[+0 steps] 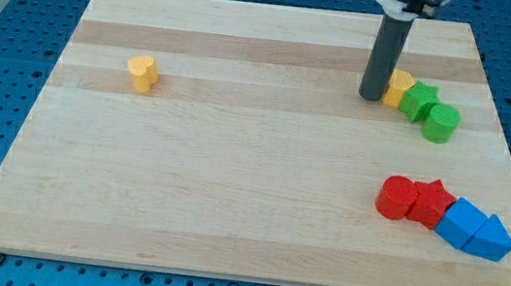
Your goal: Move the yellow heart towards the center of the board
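The yellow heart (142, 73) lies alone on the left part of the wooden board (228, 208), towards the view's top. My tip (370, 98) rests far to the view's right of it, in the board's upper right part. The tip is right beside the left side of a yellow block (400, 88) whose shape looks like a hexagon; I cannot tell whether they touch.
A green star (420, 102) and a green cylinder (441, 123) sit in a row just right of the yellow block. A red cylinder (394, 197), a red star (432, 204), a blue cube (461, 223) and a blue triangle (491, 239) are bunched at the lower right.
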Available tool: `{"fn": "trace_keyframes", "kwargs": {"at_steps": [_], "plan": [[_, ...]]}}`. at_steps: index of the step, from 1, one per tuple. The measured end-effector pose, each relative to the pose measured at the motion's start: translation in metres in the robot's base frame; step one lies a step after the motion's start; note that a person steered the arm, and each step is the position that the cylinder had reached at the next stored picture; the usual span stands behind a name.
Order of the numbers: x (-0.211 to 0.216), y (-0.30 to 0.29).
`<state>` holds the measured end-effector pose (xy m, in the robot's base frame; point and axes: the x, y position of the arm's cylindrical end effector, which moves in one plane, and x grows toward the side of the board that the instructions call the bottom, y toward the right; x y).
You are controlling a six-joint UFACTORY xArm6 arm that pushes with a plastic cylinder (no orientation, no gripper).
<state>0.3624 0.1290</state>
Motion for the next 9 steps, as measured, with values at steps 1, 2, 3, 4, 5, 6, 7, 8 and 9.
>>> {"fn": "trace_keyframes", "kwargs": {"at_steps": [1, 2, 3, 4, 5, 6, 7, 8, 9], "plan": [[0.000, -0.002], [0.005, -0.045], [0.013, -0.093], [0.017, -0.138], [0.009, -0.179], [-0.028, -0.232], [-0.054, -0.289], [-0.063, -0.346], [-0.031, -0.384]]}}
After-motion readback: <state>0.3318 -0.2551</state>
